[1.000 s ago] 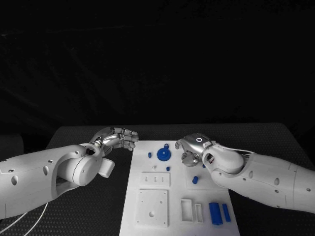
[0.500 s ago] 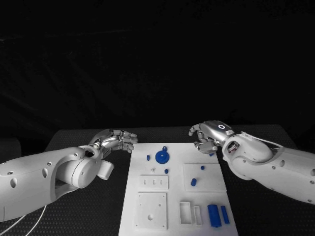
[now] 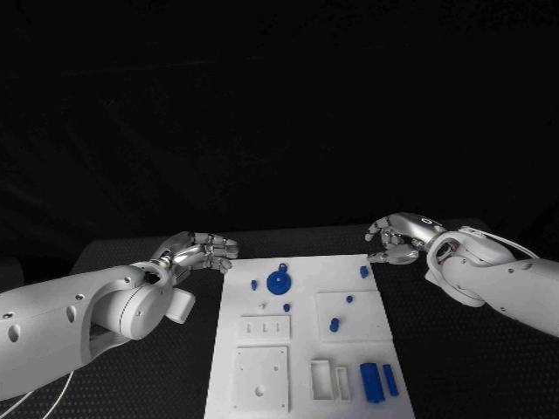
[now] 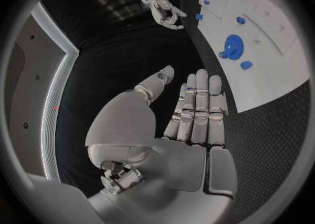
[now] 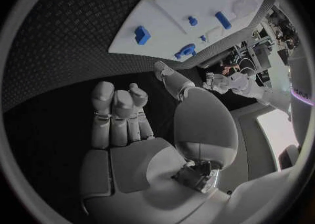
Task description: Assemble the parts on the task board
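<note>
now both robot hands flank the board's far end

you have the left robot hand point(image 3: 202, 250) and right robot hand point(image 3: 399, 236) released, fingers loosely curled, holding nothing. the task board point(image 3: 302, 349) lies between them, long axis running toward you. the blue gear point(image 3: 279, 282) sits nearer the left robot hand; bare surface point(image 3: 481, 349) flanks both sides.

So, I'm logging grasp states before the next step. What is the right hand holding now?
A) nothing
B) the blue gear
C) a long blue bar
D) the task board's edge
A: the right hand shows a bare palm, off the task board.
</note>
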Motion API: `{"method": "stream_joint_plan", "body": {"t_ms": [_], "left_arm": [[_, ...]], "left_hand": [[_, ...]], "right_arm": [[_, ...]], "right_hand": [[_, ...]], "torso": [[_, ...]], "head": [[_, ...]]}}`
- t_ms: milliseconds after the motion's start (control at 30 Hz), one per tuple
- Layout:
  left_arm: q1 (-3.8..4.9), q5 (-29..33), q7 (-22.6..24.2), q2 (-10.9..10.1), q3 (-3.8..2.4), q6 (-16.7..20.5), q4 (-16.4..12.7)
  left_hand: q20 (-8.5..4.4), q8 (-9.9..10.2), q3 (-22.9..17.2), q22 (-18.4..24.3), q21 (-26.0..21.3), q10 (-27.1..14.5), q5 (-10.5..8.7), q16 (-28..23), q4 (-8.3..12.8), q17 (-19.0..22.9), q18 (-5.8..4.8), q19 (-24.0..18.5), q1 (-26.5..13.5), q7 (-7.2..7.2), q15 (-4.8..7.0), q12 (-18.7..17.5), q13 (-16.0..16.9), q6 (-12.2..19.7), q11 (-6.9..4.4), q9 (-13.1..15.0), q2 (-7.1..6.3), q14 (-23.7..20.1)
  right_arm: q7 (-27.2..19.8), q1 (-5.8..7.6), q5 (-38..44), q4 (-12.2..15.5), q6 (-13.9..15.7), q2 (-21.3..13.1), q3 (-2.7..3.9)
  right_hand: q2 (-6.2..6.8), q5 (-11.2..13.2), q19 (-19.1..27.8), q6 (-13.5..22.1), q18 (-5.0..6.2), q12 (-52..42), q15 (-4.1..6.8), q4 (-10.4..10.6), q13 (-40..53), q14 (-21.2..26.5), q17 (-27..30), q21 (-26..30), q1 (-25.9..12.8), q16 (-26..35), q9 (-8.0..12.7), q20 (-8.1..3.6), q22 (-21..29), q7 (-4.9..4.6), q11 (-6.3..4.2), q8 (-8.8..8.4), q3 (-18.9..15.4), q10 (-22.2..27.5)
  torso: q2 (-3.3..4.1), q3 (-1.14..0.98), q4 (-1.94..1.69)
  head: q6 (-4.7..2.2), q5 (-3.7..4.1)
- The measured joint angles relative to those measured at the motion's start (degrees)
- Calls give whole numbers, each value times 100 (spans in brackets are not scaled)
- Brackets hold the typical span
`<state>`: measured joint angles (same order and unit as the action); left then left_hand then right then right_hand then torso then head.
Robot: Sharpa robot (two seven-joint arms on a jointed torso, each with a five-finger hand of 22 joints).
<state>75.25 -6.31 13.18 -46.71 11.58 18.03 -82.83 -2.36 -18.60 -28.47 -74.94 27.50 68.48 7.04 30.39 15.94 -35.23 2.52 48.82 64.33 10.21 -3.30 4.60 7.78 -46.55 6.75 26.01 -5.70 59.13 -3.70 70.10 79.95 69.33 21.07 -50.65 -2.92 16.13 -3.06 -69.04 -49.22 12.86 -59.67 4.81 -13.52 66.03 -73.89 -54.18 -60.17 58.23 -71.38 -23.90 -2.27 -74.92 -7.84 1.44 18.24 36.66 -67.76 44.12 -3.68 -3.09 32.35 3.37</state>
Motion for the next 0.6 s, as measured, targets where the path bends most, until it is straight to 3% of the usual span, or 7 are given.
{"method": "stream_joint_plan", "body": {"t_ms": [300, 533, 600], "left_arm": [[-1, -26, 16, 25, 0, -34, 35], [-1, -31, 22, 27, 0, -49, 71], [-2, -31, 22, 28, 0, -52, 74]], "left_hand": [[0, 0, 0, 0, 0, 0, 0, 0, 0, -5, -4, 0, 0, 0, -8, 0, -1, 0, 0, -1, 0, -9], [0, 0, 0, 1, 0, 0, 0, 0, 0, -5, 17, 1, 0, 0, -8, 0, -1, 0, 0, 1, 0, -8], [1, 0, 0, 1, 0, 0, 0, 0, 0, -5, 52, 1, 1, 0, -8, 0, -2, 0, 0, 4, 0, -8]], "right_arm": [[-325, -176, -255, -475, -219, 131, -11], [-467, -299, -374, -686, -303, 273, -11], [-511, -329, -420, -721, -323, 323, -11]], "right_hand": [[0, 0, 188, 143, -29, 0, 18, -119, 16, 155, -33, 72, 0, 45, 0, 20, 0, 16, -26, -56, -468, 182], [-26, 0, 224, 193, -29, 0, 48, -167, 23, 198, -64, 73, -20, 49, -5, 21, 0, 45, -54, -62, -576, 237], [-87, 0, 224, 220, -29, 0, 60, -189, 23, 212, -72, 73, 41, 49, -16, 21, 0, 58, -62, -62, -598, 245]], "torso": [[-7, -64, 31], [-9, -73, 35], [-9, -73, 36]], "head": [[2, 80], [29, 90], [39, 85]]}}
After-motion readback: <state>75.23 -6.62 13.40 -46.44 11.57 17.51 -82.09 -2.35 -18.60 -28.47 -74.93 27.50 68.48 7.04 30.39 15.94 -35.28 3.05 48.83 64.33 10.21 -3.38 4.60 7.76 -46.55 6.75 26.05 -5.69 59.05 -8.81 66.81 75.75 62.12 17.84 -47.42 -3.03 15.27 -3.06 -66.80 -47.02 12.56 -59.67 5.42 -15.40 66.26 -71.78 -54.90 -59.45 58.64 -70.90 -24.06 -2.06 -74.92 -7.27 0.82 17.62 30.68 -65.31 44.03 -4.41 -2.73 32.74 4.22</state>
